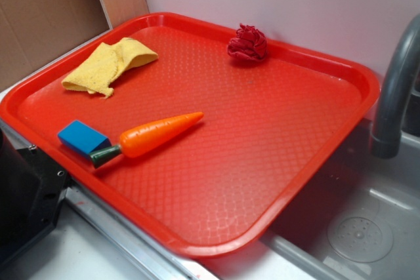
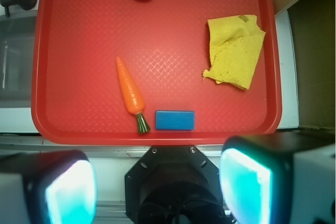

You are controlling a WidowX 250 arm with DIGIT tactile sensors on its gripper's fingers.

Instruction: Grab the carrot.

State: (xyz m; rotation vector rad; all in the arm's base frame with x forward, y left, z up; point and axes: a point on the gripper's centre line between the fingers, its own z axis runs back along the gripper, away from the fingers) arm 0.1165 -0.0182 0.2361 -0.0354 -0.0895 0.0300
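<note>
The orange carrot [image 1: 159, 134] lies flat on the red tray [image 1: 275, 136], its green stem beside the blue block [image 1: 83, 138]. In the wrist view the carrot [image 2: 129, 91] points away from me, stem nearest, with the blue block [image 2: 175, 120] just to its right. My gripper [image 2: 157, 187] is open and empty, high above the tray's near edge. Its two pads [image 2: 71, 192] stand wide apart at the bottom of the wrist view. The gripper itself does not show in the exterior view.
A yellow cloth [image 1: 108, 63] lies at the tray's far left and a crumpled red cloth [image 1: 247, 42] at its back edge. A grey faucet [image 1: 394, 90] and a sink [image 1: 361, 227] are to the right. The robot's black base [image 1: 26, 195] stands at the left.
</note>
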